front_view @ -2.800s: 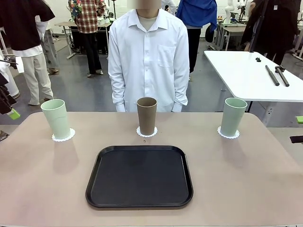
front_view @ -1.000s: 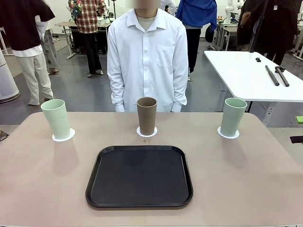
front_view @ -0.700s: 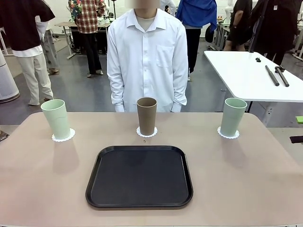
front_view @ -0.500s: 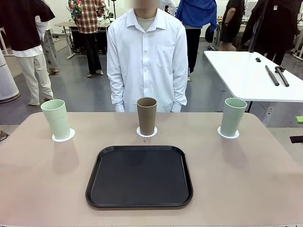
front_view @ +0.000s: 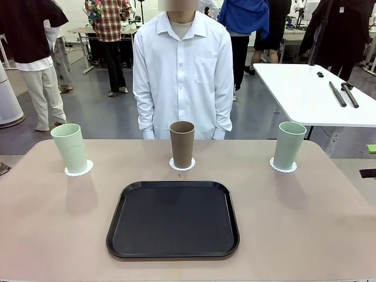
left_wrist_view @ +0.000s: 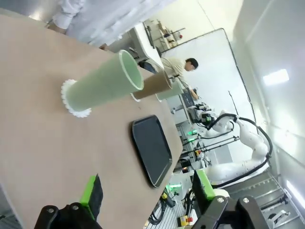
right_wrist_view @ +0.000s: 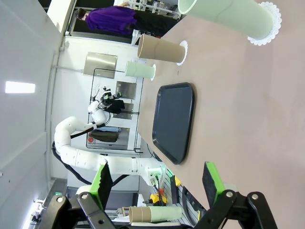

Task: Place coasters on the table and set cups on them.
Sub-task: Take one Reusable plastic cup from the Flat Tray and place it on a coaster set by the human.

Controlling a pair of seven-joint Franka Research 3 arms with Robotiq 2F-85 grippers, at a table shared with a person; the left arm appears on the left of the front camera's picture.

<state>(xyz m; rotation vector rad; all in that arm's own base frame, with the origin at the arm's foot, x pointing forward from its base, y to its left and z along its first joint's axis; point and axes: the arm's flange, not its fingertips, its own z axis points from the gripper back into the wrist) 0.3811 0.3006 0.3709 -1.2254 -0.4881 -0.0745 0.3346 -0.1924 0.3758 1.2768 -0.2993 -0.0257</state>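
Note:
Three cups stand upright on the table [front_view: 53, 229], each on a white lacy coaster: a mint cup [front_view: 69, 147] on the left coaster [front_view: 79, 170], a brown cup [front_view: 182, 144] on the middle coaster [front_view: 182, 165], a mint cup [front_view: 290, 145] on the right coaster [front_view: 283, 167]. My left gripper [left_wrist_view: 145, 191] hangs open and empty off the table's left end, well back from the near mint cup [left_wrist_view: 102, 86]. At the right end my right gripper [right_wrist_view: 157, 179] is open and empty too, far from its nearest mint cup [right_wrist_view: 224, 16].
An empty black tray [front_view: 173, 218] lies at the table's middle front. A person in a white shirt [front_view: 183, 70] stands at the far edge behind the brown cup. A white table [front_view: 305, 94] with tools is at the back right.
My left gripper, earlier at the front view's left edge, has drawn back leftward past that edge. Cups, coasters and tray have not moved.

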